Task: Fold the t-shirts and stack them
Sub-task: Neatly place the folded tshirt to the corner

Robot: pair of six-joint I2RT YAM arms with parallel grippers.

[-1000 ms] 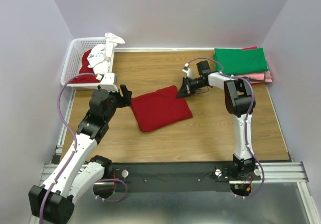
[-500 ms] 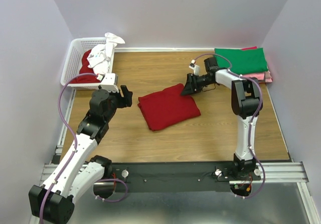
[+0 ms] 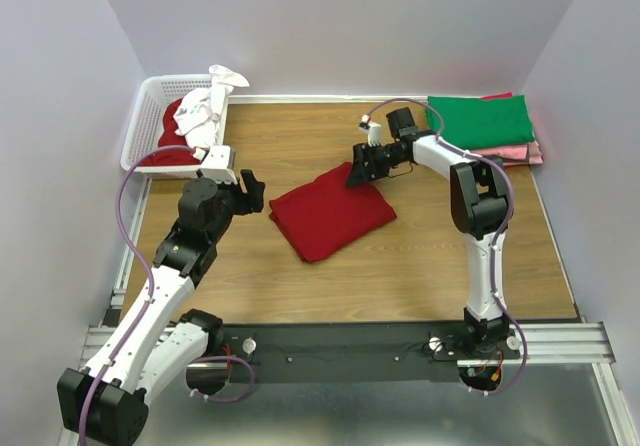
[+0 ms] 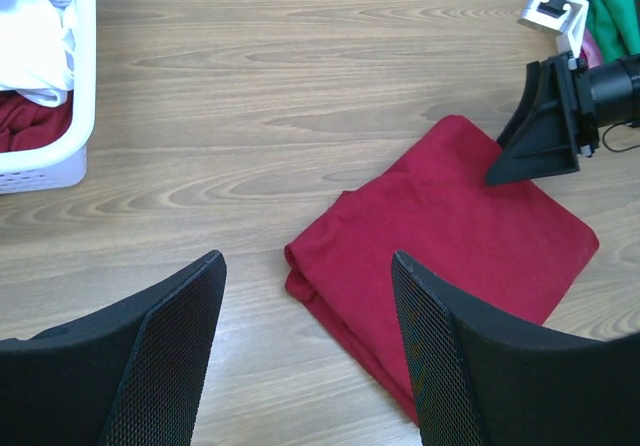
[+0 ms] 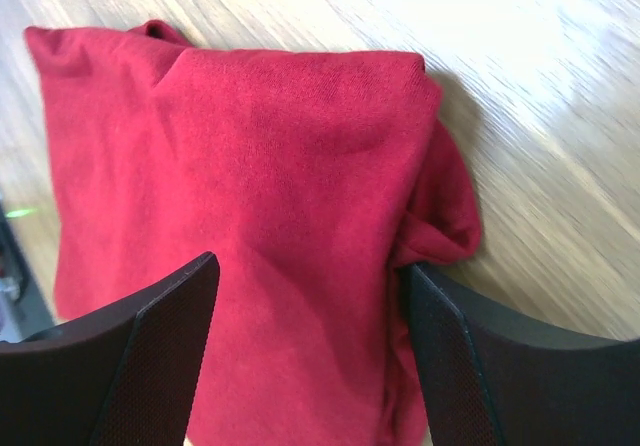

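Hovering at a corner of the red t-shirt (image 3: pixel 330 216), the right gripper (image 3: pixel 353 176) gapes empty, like the left gripper (image 3: pixel 256 192). It should pinch all layers before lifting.

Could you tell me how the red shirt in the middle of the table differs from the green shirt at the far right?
The red shirt lies alone on the table; the green shirt tops a pile, over a pink shirt. The red shirt sits askew with a rumpled edge; the green shirt lies flat and neat. The right gripper is at the red shirt's corner, not the green one's. Both are folded.
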